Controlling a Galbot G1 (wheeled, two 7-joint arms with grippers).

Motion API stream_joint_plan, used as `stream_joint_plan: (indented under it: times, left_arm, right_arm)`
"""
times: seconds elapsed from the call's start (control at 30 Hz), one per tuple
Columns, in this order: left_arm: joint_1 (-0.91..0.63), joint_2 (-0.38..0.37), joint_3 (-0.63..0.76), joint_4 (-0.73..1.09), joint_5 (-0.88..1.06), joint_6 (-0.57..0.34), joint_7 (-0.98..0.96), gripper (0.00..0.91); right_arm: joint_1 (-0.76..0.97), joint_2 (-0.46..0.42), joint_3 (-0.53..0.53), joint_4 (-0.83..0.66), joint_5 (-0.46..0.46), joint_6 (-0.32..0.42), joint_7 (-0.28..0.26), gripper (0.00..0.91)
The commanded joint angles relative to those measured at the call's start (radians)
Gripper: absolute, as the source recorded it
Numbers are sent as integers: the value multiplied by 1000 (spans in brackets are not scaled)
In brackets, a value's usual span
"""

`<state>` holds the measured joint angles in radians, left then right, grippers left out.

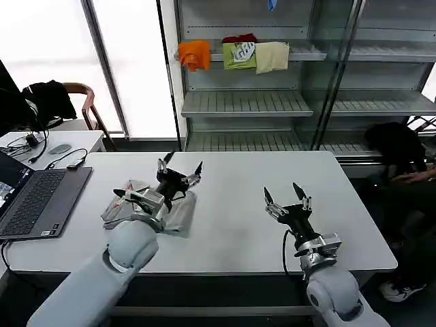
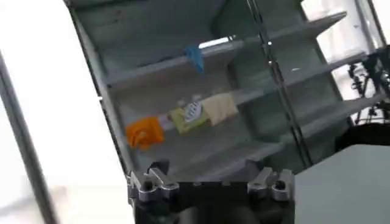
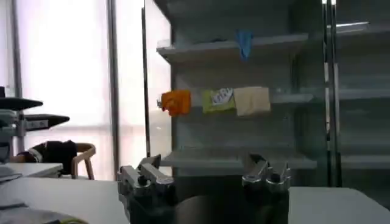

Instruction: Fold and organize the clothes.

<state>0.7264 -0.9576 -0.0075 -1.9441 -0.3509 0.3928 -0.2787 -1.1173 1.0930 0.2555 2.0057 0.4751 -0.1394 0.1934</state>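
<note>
we see the light grey shirt lying in a loose, partly folded heap on the left half of the white desk, a little right of the open laptop. it looks thin and limp, so we judge it light, soft and quick to slump or slide once lifted; a pinch on a hem or a folded edge, where layers double up, should hold better than a grab at the flat middle, and a low drag across the desk may keep the fold tidier than a high lift.

our left claw hovers over the far right part of the shirt, fingers spread wide and pointing away from us, holding nothing. the cloth lies below and to the near left of it, partly hidden by the wrist, and no finger brushes the fabric.

our right claw waits over bare desk on the right, well apart from the shirt, also spread open and empty. in its wrist view the fingers stand apart with nothing between them.

on a shelf behind the desk sit orange, green and cream garments.
</note>
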Motion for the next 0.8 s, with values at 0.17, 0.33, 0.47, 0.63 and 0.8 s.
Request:
stream_joint_plan:
  times: [0.17,0.33,0.47,0.63,0.8]
  left_arm:
    - [426,93,-530,-202,-69,15,134,907]
    - [472,57,-547,-223,-55,18,141,907]
    - [480,33,-530,-227,-33,16,144,907]
    - [463,14,-493,-227,-15,18,146,907]
    - [462,-2,-463,-230,3,16,149,907]
  right_arm:
    - [408,237,-371,-310,170,-310,167,907]
    - [451,337,-429,-420,175,-348,196,907]
    - [449,368,-472,-453,163,-368,163,907]
    - [464,437,-483,-524,124,-369,120,907]
    - [486,486,-495,-587,99,-378,121,766]
